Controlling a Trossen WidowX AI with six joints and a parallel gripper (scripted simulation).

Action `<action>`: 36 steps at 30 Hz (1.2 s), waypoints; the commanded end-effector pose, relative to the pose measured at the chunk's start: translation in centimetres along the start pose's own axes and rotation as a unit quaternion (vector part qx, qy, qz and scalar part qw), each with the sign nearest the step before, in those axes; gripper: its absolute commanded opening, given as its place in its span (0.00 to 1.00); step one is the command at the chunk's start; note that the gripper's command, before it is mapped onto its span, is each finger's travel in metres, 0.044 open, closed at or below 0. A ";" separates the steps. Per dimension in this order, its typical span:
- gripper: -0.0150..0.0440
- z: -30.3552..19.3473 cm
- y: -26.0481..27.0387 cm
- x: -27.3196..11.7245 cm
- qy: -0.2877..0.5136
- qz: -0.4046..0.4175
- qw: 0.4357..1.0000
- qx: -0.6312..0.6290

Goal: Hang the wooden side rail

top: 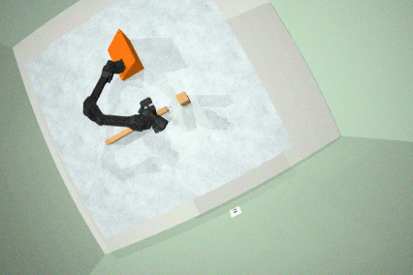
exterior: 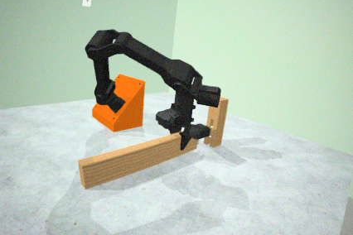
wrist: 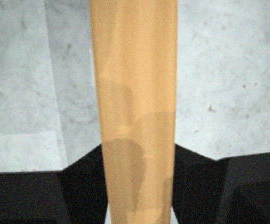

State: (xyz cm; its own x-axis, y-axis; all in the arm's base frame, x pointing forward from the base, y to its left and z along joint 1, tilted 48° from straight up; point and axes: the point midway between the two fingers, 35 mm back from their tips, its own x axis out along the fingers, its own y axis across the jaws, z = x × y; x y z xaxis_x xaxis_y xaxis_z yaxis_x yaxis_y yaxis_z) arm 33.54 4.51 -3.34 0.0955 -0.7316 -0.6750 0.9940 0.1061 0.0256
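Pale wood rail (top: pixel 118 136) (exterior: pixel 132 158) (wrist: pixel 136 75), straight grain, squared edges, gripped nr post end (top: pixel 182 99) (exterior: pixel 219 123) by blk gripper (top: pixel 154 114) (exterior: pixel 188 136) (wrist: pixel 133 142)
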 end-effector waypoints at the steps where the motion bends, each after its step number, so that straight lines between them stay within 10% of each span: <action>1: 0.25 -0.2 0.2 -0.4 0.001 0.005 1.000 0.000; 36: 0.25 -0.2 0.1 -1.0 0.001 0.005 1.000 0.000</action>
State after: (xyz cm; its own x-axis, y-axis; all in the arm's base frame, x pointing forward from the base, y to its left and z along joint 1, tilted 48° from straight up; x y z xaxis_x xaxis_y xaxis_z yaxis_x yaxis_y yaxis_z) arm 33.48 4.95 -2.93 0.0956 -0.7317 -0.6749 0.9939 0.1072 0.0246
